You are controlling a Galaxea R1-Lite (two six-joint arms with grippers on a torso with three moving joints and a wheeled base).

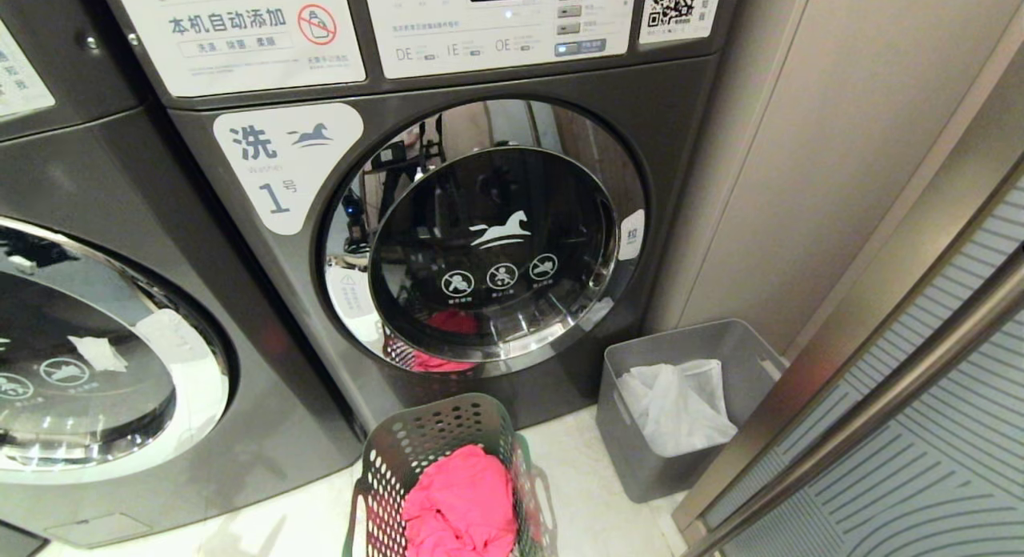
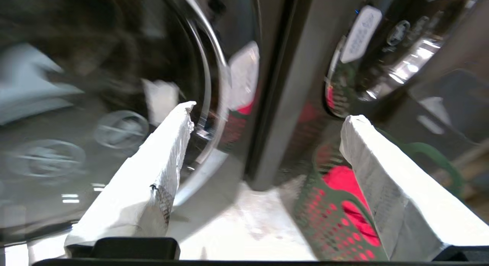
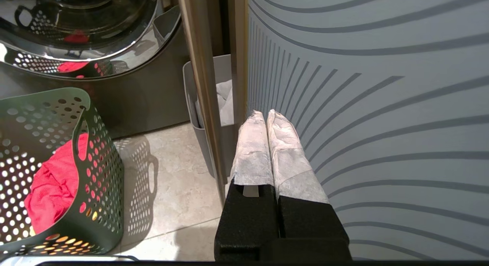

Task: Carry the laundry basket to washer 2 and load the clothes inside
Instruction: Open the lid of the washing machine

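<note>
Left gripper (image 2: 265, 117): fingers spread wide, nothing between them and touching nothing; it hangs above the floor in front of the gap between the two washers, with the basket just beside one finger.
Right gripper (image 3: 266, 115): padded fingers pressed together, holding nothing; it sits low beside a frosted glass door (image 3: 366, 105) with curved stripes, away from the laundry.
Laundry basket (image 1: 448, 453): green, perforated, standing upright on the floor directly before the washer marked 1, its door shut.
Clothes (image 1: 462, 505): a bunched pink-red garment lying inside the basket, not yet loaded.
Washer marked 1 (image 1: 264, 245): dark grey front-loader with a round chrome-ringed door; the basket and pink cloth are mirrored in the glass.
Neighbouring washer (image 1: 112, 221): on the robot's left, same make, door also shut; its number label is out of frame.
Grey bin (image 1: 640, 461): to the right of the washer against the wall, holding a crumpled white sheet (image 1: 680, 405).
Floor (image 1: 592, 509): pale stone tile.
Hard to read: the left wrist view is smeared; neither arm appears in the head view; the basket's near edge is cut off.
</note>
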